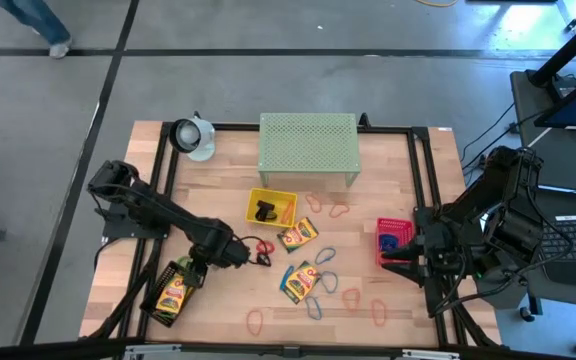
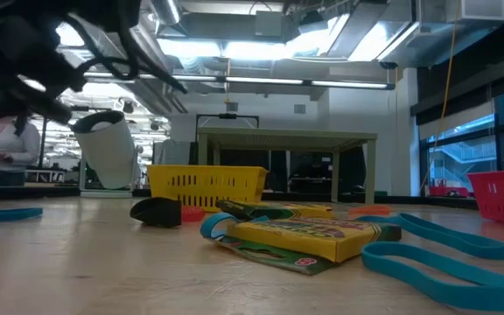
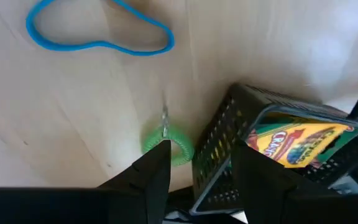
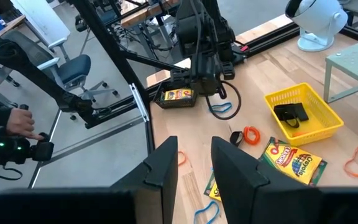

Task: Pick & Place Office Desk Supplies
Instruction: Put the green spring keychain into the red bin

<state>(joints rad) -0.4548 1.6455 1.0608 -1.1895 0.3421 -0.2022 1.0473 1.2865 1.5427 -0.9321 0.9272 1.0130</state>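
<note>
Wooden table [image 1: 368, 230], scattered loops [image 1: 324, 257], grey floor, ceiling strip lights

Bright overhead strip lights, glare on table, blurred foreground arm

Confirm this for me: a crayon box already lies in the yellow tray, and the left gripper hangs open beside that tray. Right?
Not quite. The crayon box lies in the black tray, not the yellow tray, which holds something small and black and something orange. The high view and the left wrist view show it. The rest stands once the tray is corrected: the left gripper hangs open beside the black tray.
</note>
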